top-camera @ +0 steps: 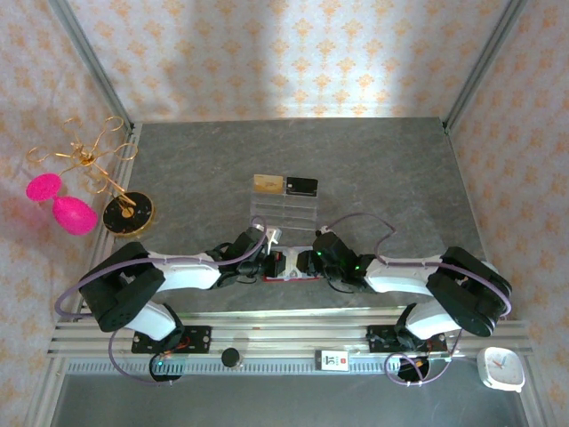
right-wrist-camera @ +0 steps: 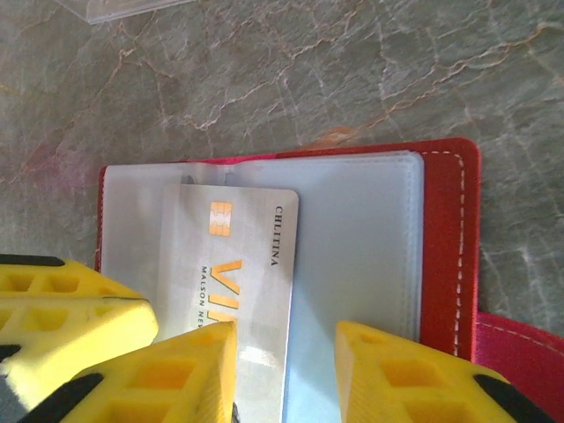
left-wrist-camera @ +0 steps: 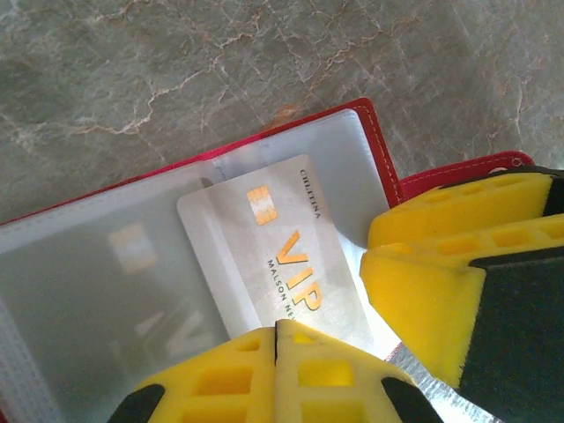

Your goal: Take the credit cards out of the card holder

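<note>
"How far along?"

"One whitish credit card (right-wrist-camera: 233, 282) lies half out of the card holder (right-wrist-camera: 445, 238), mid-frame. My left fingers (left-wrist-camera: 211, 379) are pressed together, my right fingers (right-wrist-camera: 401, 374) spread apart."

The grey marbled surface (top-camera: 400, 178) lies bare across its far band and right side, and passage there is unobstructed. At centre, a clear acrylic tiered stand (top-camera: 284, 209) blocks the path just beyond the red folding wallet (right-wrist-camera: 449, 247). Along the left edge, a gold wire ornament on a round black base (top-camera: 127, 212) and two pink oval objects (top-camera: 71, 213) restrict access. Over the wallet, the left end effector (left-wrist-camera: 276, 344), fingers pressed together, and the right end effector (right-wrist-camera: 286, 352), fingers spread, crowd each other with minimal clearance between them.
</note>
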### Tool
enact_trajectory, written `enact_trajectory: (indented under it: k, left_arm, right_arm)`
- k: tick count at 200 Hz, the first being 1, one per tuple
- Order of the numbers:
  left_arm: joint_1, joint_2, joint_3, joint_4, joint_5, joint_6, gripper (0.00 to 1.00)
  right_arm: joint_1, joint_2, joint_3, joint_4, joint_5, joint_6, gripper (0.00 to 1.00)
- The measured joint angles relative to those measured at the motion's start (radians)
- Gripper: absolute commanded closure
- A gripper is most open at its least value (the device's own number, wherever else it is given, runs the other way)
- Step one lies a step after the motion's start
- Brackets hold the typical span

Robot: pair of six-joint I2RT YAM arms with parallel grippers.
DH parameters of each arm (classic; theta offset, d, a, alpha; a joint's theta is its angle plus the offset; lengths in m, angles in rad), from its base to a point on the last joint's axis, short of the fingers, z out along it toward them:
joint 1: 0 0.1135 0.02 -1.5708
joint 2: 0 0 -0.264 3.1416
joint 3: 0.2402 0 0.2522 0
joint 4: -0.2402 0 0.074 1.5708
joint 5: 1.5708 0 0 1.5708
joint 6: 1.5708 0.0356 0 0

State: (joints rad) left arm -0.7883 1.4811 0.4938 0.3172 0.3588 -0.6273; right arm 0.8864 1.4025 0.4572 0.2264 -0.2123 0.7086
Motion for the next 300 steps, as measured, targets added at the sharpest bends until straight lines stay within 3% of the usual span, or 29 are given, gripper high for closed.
enact_trajectory:
  k: [37, 78, 112, 138, 184, 224, 254, 258, 277, 300]
  left_arm:
    - [0.017, 0.006, -0.013, 0.0, -0.003, 0.0, 1.0]
    - [0.019, 0.029, -0.013, 0.031, 0.001, 0.0, 1.0]
    - [0.019, 0.031, -0.013, 0.035, 0.002, 0.001, 1.0]
    - [0.03, 0.031, -0.013, 0.035, 0.013, 0.005, 1.0]
    - [0.039, 0.022, -0.013, 0.035, 0.028, 0.008, 1.0]
    - [0.066, -0.137, -0.013, 0.031, 0.054, -0.026, 0.71]
    - [0.106, -0.302, -0.014, -0.015, 0.055, -0.027, 0.47]
    - [0.112, -0.32, -0.014, -0.025, 0.054, -0.034, 0.42]
    - [0.144, -0.435, -0.031, -0.094, 0.042, -0.032, 0.02]
    - [0.192, -0.55, -0.037, -0.196, 0.023, -0.029, 0.01]
  right_arm:
    - [-0.002, 0.017, 0.0, 0.024, -0.026, -0.01, 0.67]
    - [-0.004, 0.034, 0.0, 0.06, -0.064, -0.019, 0.75]
    - [-0.005, 0.033, 0.001, 0.066, -0.074, -0.035, 1.0]
    - [-0.006, -0.006, 0.001, 0.049, -0.055, -0.033, 1.0]
    - [-0.006, -0.209, 0.008, -0.064, 0.05, -0.09, 1.0]
    - [-0.013, -0.232, 0.163, -0.211, 0.151, -0.253, 1.0]
    - [-0.075, -0.15, 0.377, -0.246, 0.164, -0.427, 1.0]
    - [-0.084, -0.136, 0.404, -0.249, 0.164, -0.449, 1.0]
    - [-0.126, -0.069, 0.503, -0.265, 0.141, -0.578, 1.0]
    - [-0.176, 0.005, 0.583, -0.301, 0.07, -0.731, 1.0]
